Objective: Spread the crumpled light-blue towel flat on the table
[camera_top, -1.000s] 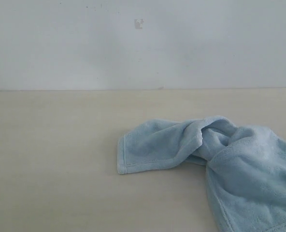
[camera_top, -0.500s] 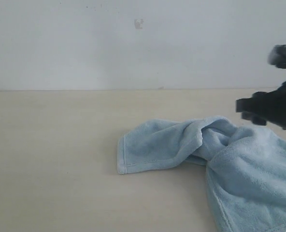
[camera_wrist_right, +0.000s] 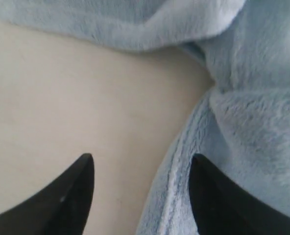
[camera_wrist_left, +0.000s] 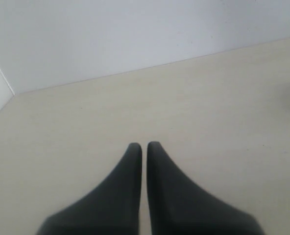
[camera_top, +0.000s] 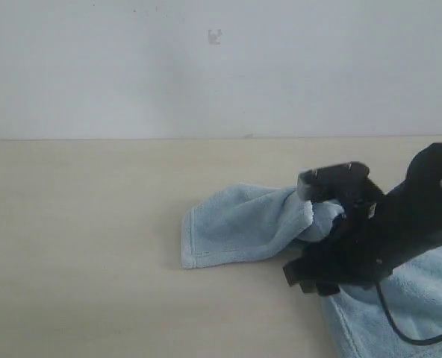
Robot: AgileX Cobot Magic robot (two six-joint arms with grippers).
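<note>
Approach-to-grasp, likely: your right fingers (camera_wrist_right: 71, 196) spread wide, towel (camera_wrist_right: 243, 122) hem between them; lower and pinch next; left fingers (camera_wrist_left: 125, 196) pressed together.

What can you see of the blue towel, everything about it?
The towel is pale blue, fluffy terry, crumpled and twisted at its middle. One hemmed corner lies flat on the table; the rest bunches to the right and runs out of view. The open right pincer hangs over its hemmed edge, half above cloth, half above bare table; contact is unclear.
</note>
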